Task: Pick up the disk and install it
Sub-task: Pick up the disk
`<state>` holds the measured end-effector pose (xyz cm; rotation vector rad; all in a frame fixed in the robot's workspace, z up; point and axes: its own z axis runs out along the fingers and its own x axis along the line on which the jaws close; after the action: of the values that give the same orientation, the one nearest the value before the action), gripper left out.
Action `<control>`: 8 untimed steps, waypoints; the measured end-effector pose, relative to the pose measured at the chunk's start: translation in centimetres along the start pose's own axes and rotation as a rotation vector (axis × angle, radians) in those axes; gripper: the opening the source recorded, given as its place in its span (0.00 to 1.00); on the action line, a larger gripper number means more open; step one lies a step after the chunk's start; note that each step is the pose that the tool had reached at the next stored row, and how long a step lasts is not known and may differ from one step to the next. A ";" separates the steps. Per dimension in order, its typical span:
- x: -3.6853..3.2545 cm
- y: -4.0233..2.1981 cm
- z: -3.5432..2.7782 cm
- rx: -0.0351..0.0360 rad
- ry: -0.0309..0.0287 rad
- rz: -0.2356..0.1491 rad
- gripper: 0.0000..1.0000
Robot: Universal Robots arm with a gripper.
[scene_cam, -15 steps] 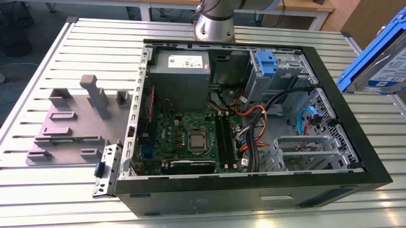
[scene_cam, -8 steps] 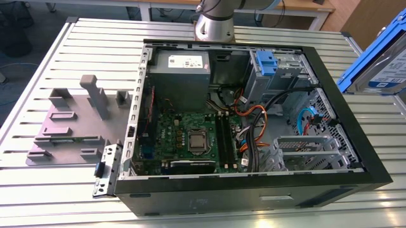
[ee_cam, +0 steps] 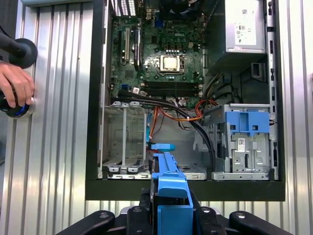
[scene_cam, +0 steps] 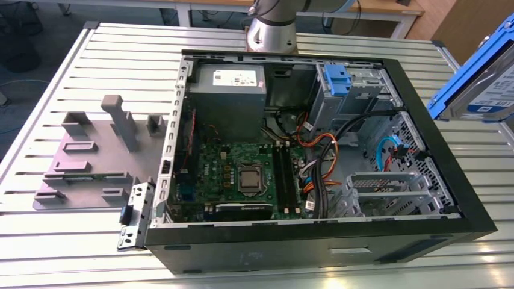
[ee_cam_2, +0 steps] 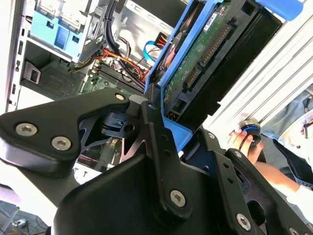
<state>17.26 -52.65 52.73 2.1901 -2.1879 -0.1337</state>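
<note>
The gripper (ee_cam_2: 155, 122) is pinching the disk (ee_cam_2: 195, 63) by its blue carrier bracket, its black fingers (ee_cam_2: 151, 132) pressing on the lower end of the frame while the drive's green circuit board is facing the second wrist view. In the exterior view the disk (scene_cam: 482, 78) is hanging in the air at the exterior view's right, tilted, above the table's far right edge and clear of the open computer case (scene_cam: 449, 180). From the first wrist view the bracket's blue edge (ee_cam: 168, 183) is standing upright between the fingers, just outside the case's black side wall.

The case is lying on its side on the ribbed metal table (scene_cam: 64, 253), its cover off, showing the motherboard (scene_cam: 241, 174), the grey power supply (scene_cam: 229, 90) in a far corner and a bundle of orange and black cables (scene_cam: 321, 150). The blue latch piece (scene_cam: 337, 78) is sitting on the grey drive bay (ee_cam: 247, 147) along the case's far side (the bay is looking vacant in the first wrist view).

A grey fixture with upright blocks (scene_cam: 96, 156) is resting near the table's left edge as the exterior view has it. A person's hand (ee_cam: 14, 90) is resting on a round knob (ee_cam: 19, 51) at the table's edge, well apart from the case
</note>
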 end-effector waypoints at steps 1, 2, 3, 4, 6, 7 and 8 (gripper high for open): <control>0.03 0.00 0.01 0.0000 0.0000 0.000 0.37; 0.06 0.00 0.02 0.0000 -0.0001 0.000 0.37; 0.09 0.00 0.02 0.0000 -0.0001 0.000 0.37; 0.12 0.00 0.02 0.0000 -0.0001 0.000 0.37; 0.18 0.00 0.04 0.0000 -0.0001 0.000 0.37; 0.21 0.00 0.04 0.0000 0.0000 0.000 0.37; 0.23 0.00 0.05 0.0000 0.0000 0.000 0.37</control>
<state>17.25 -52.88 52.68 2.1901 -2.1880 -0.1337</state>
